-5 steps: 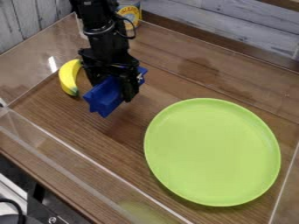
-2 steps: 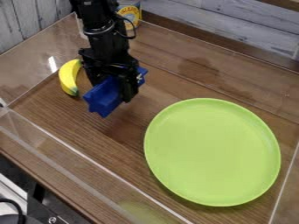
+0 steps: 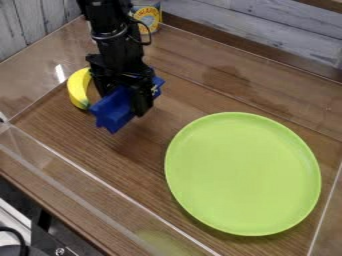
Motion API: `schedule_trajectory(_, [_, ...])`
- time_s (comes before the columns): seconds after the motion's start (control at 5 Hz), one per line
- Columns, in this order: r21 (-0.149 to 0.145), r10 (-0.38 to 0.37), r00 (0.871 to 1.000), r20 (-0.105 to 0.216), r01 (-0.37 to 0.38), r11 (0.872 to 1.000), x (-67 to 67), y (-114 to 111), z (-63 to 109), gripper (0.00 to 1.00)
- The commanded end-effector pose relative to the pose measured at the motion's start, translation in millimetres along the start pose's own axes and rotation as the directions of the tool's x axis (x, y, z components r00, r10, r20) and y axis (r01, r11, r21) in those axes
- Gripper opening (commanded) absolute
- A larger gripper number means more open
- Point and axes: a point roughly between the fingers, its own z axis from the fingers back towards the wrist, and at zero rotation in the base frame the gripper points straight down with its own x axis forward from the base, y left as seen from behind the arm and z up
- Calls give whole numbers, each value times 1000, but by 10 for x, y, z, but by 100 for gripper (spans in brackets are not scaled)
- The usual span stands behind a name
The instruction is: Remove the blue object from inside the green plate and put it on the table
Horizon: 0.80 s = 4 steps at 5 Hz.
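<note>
The blue object [image 3: 114, 116] is a small deep-blue blocky lump low over the brown table [image 3: 214, 85], left of the green plate [image 3: 243, 172]. My gripper [image 3: 130, 93] comes down on it from above, its black fingers shut on the lump's upper part. Whether the lump touches the wood cannot be told. The large lime-green plate lies flat at the lower right with nothing in it.
A yellow banana [image 3: 79, 88] lies just left of the gripper, close to the blue lump. Clear acrylic walls [image 3: 54, 165] edge the tabletop at the left and front. A yellow-and-dark item [image 3: 147, 15] sits at the back behind the arm.
The gripper and the blue object have shifted slightly left, toward the banana. The plate has not moved.
</note>
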Motion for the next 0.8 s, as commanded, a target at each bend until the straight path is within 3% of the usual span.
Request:
schedule_trajectory(0.0, [22, 9, 1000, 21, -10, 1000, -13, 76, 64, 0])
schedule_trajectory(0.6, [40, 35, 999, -21, -35, 999, -140, 195, -3, 0])
